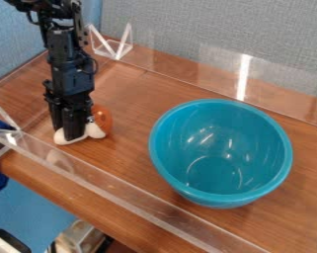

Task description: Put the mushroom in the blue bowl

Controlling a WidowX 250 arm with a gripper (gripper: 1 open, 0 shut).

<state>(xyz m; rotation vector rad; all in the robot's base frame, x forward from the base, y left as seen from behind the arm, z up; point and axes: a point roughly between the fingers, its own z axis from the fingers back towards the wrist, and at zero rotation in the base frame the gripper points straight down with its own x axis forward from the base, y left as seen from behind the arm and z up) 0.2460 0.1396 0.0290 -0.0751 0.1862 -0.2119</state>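
The mushroom [102,120] lies on its side on the wooden table [134,94] at the left, its reddish-brown cap pointing right and its cream stem mostly covered by my fingers. My gripper [74,128] comes straight down onto it, and its black fingers are shut on the stem. The mushroom still rests on the wood. The blue bowl [221,148], glossy turquoise and empty, stands to the right, about a quarter of the bowl's width from the mushroom.
Low clear acrylic walls [115,188] run along the front edge and the back [240,69] of the table. A white triangular bracket [111,44] stands at the back left. A blue object [0,128] sits at the far left edge.
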